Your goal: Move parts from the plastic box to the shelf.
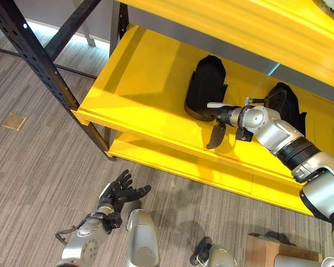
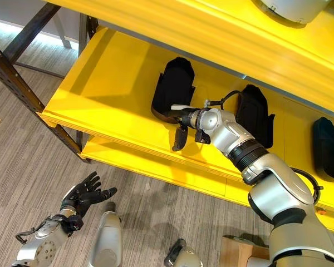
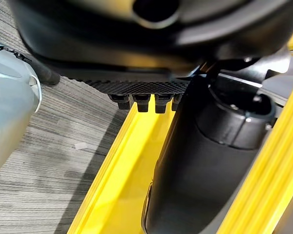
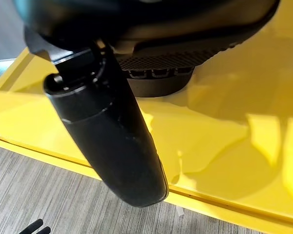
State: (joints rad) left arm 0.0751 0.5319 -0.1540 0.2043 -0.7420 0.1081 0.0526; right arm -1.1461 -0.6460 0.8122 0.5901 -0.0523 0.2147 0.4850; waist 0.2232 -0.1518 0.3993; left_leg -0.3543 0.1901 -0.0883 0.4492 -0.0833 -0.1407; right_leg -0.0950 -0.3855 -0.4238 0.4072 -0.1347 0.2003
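– Which step?
– Placing. My right hand (image 2: 183, 118) is on the shelf (image 2: 100, 83), touching the black part (image 2: 172, 86) just ahead of it; thumb hangs loose, the fingers are spread.
– Left hand (image 2: 84, 196)?
– Idle, fingers spread. Next: pull back w/o tipping it, I think.

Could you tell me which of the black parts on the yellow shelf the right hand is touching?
The leftmost part: the right hand rests against its near end. The middle part sits behind the forearm, and the third lies far right.

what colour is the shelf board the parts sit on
Bright yellow shelf board, seen best in the left eye view.
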